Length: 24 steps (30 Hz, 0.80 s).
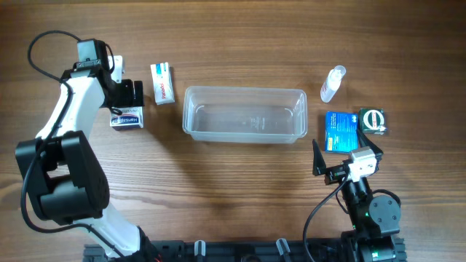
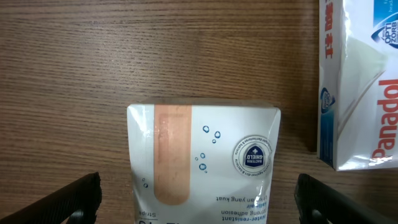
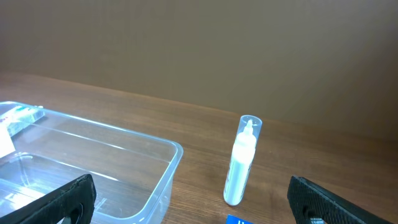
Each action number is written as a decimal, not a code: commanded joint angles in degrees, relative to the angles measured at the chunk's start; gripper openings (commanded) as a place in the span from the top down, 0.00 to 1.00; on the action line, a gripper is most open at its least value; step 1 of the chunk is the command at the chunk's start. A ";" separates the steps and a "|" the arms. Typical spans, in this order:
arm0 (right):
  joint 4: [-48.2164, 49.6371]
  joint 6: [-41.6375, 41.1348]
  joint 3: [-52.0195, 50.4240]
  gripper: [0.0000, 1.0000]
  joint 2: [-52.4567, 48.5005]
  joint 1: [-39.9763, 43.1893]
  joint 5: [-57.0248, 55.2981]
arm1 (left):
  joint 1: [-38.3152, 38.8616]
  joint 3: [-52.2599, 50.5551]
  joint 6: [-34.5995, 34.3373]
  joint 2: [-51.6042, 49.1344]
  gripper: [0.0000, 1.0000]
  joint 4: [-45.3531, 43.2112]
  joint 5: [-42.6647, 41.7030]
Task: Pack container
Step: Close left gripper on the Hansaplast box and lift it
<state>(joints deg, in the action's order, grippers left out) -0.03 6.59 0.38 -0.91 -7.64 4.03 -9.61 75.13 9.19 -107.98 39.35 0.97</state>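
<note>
From overhead, the container (image 1: 244, 90) is seen at the middle of the tabletop (image 1: 218, 189), its long side running left to right and nothing inside it. It is a shallow tub of clear, thin plastic with rounded corners and a rim. The goods are ranged on both sides of it, presumably so that each arm has some within reach. A plaster box (image 1: 125, 121) and a Panadol box (image 1: 162, 83) are laid to the left. A small clear bottle (image 1: 333, 84), a blue box (image 1: 340, 131) and a green-labelled pack (image 1: 373, 121) are set to the right. The left gripper (image 1: 125, 109) is held over the plaster box, spread wide and empty. The right gripper (image 1: 326, 166) is held near the blue box, equally wide and empty.

In the left wrist view, the plaster box is framed between two dark fingertips (image 2: 68, 202) standing clear of its sides, a line-up judged fit for a grasp across its width. Its card is glossy and printed with a tan strip.

In the right wrist view, the tub's glossy corner is shown, with the cylindrical bottle stood upright beside it, apart.
</note>
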 commanded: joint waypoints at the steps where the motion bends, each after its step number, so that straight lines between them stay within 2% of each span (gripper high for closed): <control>1: 0.15 0.57 -0.09 0.00 0.11 0.48 -0.31 | -0.15 0.94 1.18 -2.56 0.00 -0.22 -0.92; 22: 0.17 0.57 -0.09 0.00 0.11 0.48 -0.31 | -0.48 0.83 1.14 -5.29 0.01 -1.73 -0.68; 24: 0.17 0.59 -0.09 0.00 0.11 0.48 -0.31 | -0.48 0.83 1.14 -5.29 0.04 -2.03 -0.68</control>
<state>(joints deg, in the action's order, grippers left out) -0.03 6.59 0.38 -0.91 -7.64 4.03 -9.61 75.13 9.41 -112.66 37.85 0.99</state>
